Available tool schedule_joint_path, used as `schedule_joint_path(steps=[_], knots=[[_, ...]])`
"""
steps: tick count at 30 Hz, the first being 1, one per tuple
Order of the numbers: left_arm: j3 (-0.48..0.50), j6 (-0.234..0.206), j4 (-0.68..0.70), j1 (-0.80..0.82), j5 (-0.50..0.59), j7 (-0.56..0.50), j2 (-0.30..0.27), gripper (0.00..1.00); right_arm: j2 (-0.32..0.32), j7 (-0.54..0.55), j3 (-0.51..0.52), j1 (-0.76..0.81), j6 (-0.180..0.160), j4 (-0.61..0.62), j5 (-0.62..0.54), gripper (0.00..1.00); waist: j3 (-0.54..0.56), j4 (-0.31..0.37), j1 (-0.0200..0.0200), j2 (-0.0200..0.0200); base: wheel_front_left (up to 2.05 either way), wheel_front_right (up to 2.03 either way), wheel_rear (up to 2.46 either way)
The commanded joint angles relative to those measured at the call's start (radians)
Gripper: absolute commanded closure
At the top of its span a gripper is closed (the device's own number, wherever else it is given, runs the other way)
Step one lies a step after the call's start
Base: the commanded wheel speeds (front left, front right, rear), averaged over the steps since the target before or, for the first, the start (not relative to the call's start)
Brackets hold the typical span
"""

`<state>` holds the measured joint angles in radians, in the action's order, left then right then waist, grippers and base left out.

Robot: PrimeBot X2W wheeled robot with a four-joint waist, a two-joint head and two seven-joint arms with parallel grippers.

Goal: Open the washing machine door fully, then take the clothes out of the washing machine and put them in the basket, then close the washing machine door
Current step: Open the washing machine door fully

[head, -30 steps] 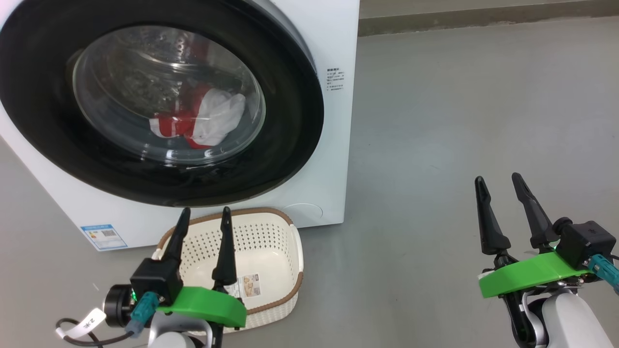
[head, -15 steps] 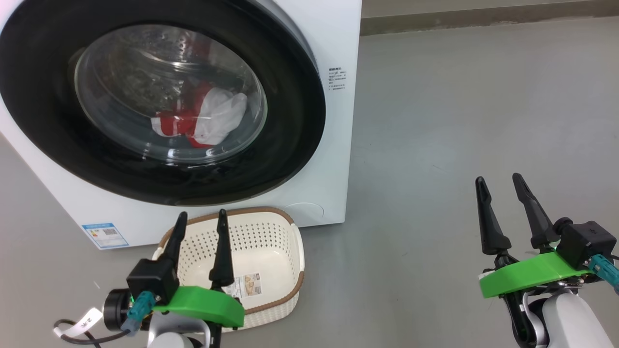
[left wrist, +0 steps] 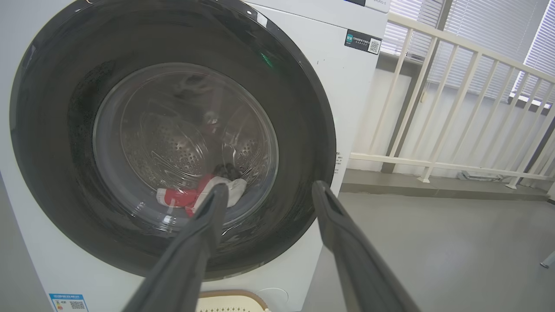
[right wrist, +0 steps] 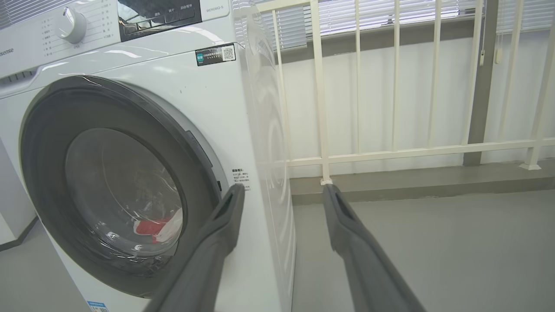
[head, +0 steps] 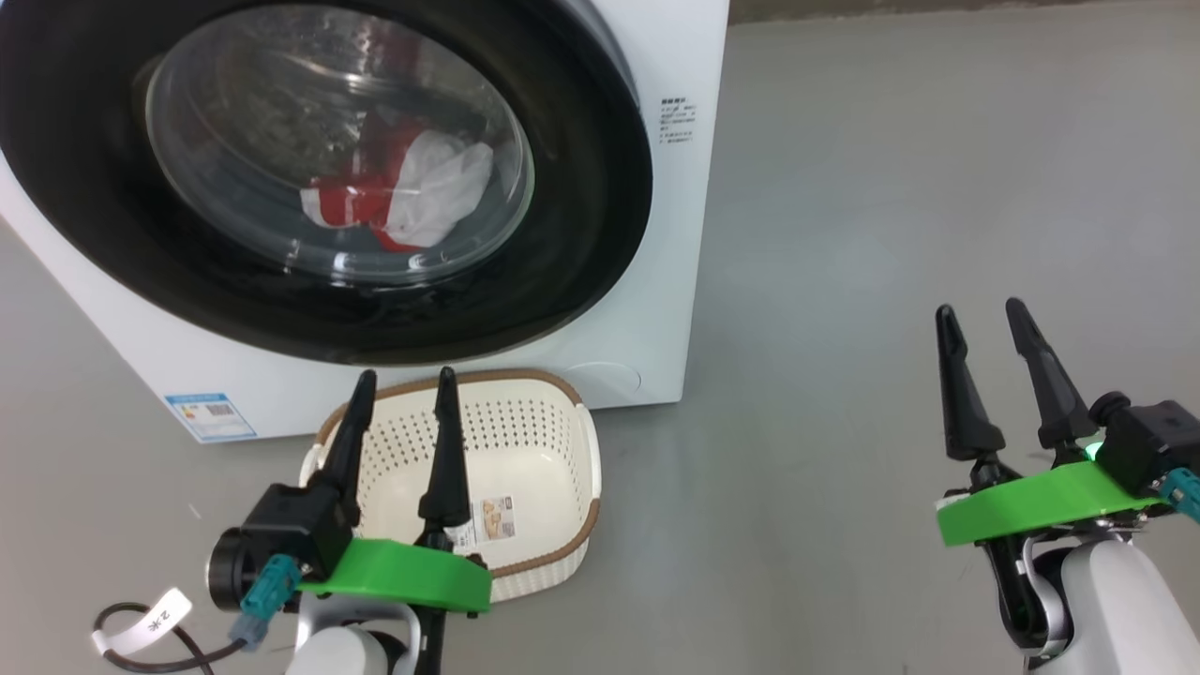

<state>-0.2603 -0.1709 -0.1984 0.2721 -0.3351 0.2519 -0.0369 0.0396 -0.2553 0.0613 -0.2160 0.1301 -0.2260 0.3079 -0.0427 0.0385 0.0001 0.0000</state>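
Observation:
The washing machine [head: 670, 281] [right wrist: 204, 91] stands at the upper left, its door [head: 581, 234] [left wrist: 303, 143] [right wrist: 47, 143] shut flat against the front. Behind the glass window, red and white clothes [head: 403, 192] [left wrist: 184, 197] [right wrist: 158, 227] lie low in the drum. The basket [head: 553, 450] sits empty on the floor just in front of the machine. My left gripper [head: 403, 384] [left wrist: 269, 188] hovers open over the basket, fingers pointing at the door. My right gripper [head: 980, 314] [right wrist: 284, 188] is open and empty above bare floor, well to the right of the machine.
Grey floor [head: 891, 187] stretches to the right of the machine. A cream railing [left wrist: 455, 104] [right wrist: 360, 86] and a low ledge run along the wall behind. A blue sticker [head: 210, 416] marks the machine's lower front. A cable with a tag [head: 141, 623] hangs by my left wrist.
The head camera has shifted, so the machine and basket sit slightly higher and to the right in view. Both grippers stand a little higher in the picture; both stay open and empty.

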Motion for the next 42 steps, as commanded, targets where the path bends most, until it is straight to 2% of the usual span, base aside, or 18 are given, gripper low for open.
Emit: schedule_joint_path(steps=[1, 2, 3, 6, 16, 20, 30, 31, 42], knots=[[0.025, -0.011, 0.034, 0.042, -0.008, 0.010, -0.013, 0.00, 0.011, -0.006, -0.014, -0.047, 0.001, 0.030, 0.003, 0.73, -0.018, -0.010, -0.0001, 0.0000, 0.00, 0.00, 0.00], [0.022, -0.013, 0.043, 0.043, -0.010, 0.010, -0.013, 0.00, 0.011, -0.006, -0.011, -0.055, 0.001, 0.034, 0.003, 0.93, -0.026, -0.012, -0.0001, 0.0000, 0.00, 0.00, 0.00], [0.018, -0.016, 0.052, 0.044, -0.011, 0.010, -0.013, 0.00, 0.011, -0.006, -0.008, -0.063, 0.001, 0.038, 0.004, 1.00, -0.035, -0.014, -0.0001, 0.0000, 0.00, 0.00, 0.00], [0.007, -0.021, 0.074, 0.049, -0.012, 0.010, -0.013, 0.00, 0.011, -0.006, 0.000, -0.090, 0.001, 0.042, 0.042, 1.00, -0.059, -0.020, -0.0001, 0.0000, 0.00, 0.00, 0.00], [-0.026, -0.024, 0.100, 0.079, -0.009, 0.010, -0.013, 0.00, 0.011, -0.006, -0.017, -0.225, 0.001, -0.032, 0.345, 1.00, -0.146, -0.032, -0.0001, 0.0000, 0.00, 0.00, 0.00], [-0.033, -0.021, 0.102, 0.092, -0.021, 0.010, -0.013, 0.00, 0.011, 0.027, -0.020, -0.290, 0.001, -0.048, 0.455, 1.00, -0.181, -0.038, -0.0001, 0.0000, 0.00, 0.00, 0.00], [-0.059, -0.008, 0.114, 0.129, -0.028, 0.010, -0.013, 0.00, 0.028, 0.227, 0.023, -0.414, 0.001, -0.030, 0.725, 1.00, -0.266, -0.061, -0.0001, 0.0000, 0.00, 0.00, 0.00], [-0.059, -0.008, 0.114, 0.129, -0.028, 0.010, -0.013, 0.00, 0.028, 0.227, 0.023, -0.414, 0.001, -0.030, 0.725, 1.00, -0.266, -0.061, -0.0001, 0.0000, 0.00, 0.00, 0.00], [-0.063, -0.005, 0.131, 0.161, -0.006, 0.010, -0.013, 0.00, 0.061, 0.511, 0.054, -0.564, 0.001, -0.095, 0.936, 1.00, -0.337, -0.081, -0.0001, 0.0000, 0.00, 0.00, 0.00]])
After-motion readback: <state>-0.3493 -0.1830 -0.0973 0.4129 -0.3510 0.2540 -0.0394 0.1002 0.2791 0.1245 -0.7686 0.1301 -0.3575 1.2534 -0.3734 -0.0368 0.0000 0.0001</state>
